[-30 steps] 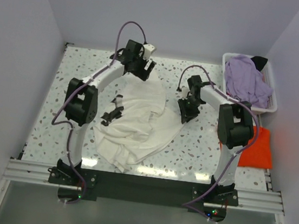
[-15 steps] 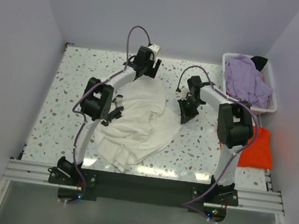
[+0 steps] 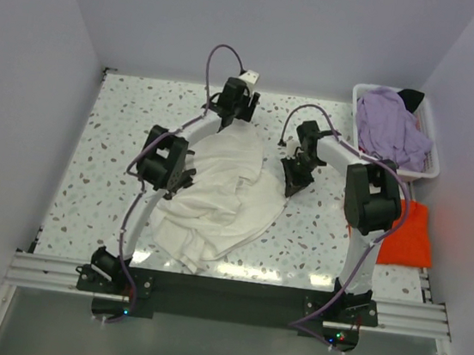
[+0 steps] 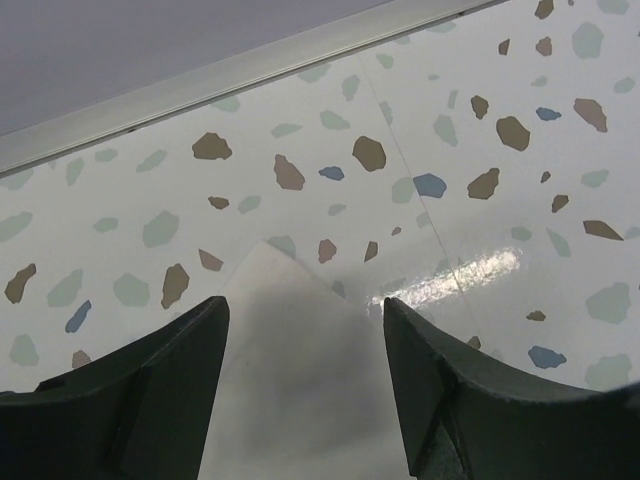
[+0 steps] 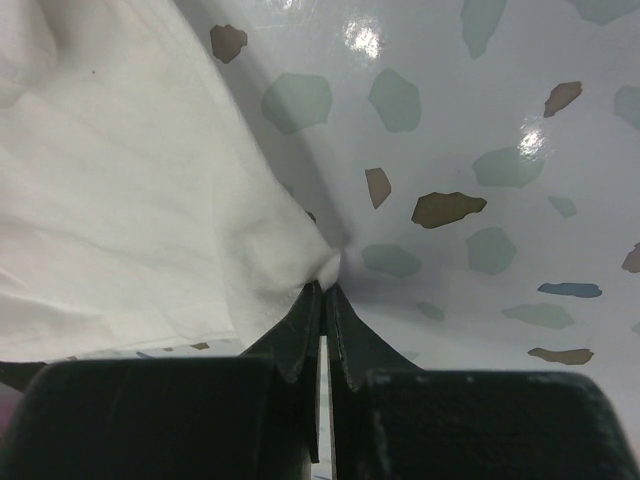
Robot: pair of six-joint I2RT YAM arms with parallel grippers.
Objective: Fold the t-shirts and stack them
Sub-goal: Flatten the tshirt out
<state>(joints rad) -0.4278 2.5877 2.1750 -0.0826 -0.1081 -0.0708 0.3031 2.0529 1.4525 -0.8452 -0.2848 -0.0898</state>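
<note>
Cream-white t-shirt (image 3: 217, 197) crumpled | right gripper (image 5: 322, 290) clamped on its right edge | left gripper (image 4: 305, 312) jaws apart over its far corner | pinch low, then spread

We are looking at a speckled table (image 3: 94, 143) that is carrying a crumpled cream-white t-shirt (image 3: 217, 201) at its middle, a white basket (image 3: 419, 175) far right, and an orange-red t-shirt (image 3: 409, 238) near right.
</note>
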